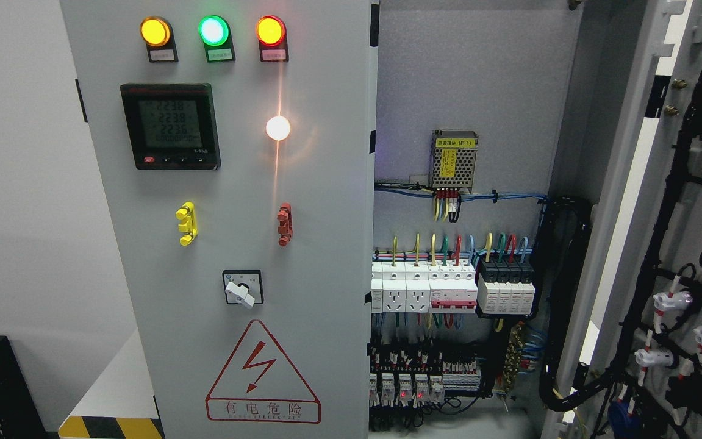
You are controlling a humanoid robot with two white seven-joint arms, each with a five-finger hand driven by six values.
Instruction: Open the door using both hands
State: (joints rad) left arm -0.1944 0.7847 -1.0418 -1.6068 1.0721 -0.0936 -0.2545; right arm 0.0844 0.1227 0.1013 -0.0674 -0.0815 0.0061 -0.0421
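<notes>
— Is it open yet?
— Half. The left door (229,244) up close looks shut; the right door (686,256) hangs wide, breakers (448,286) showing behind.
— The robot's hands?
— Neither in sight, so I can't tell.

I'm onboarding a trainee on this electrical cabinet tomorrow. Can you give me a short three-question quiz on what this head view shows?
1. True or false: the right door stands swung open, showing its wired inner face.
2. Which indicator lamp is in the middle of the top row on the left door? A yellow, B green, C red.
3. Fill in: below the rotary switch sits a red ____ warning sign.

Key: 1 true; 2 B, the green lamp; 3 triangle. No robot hand is in view.
</notes>
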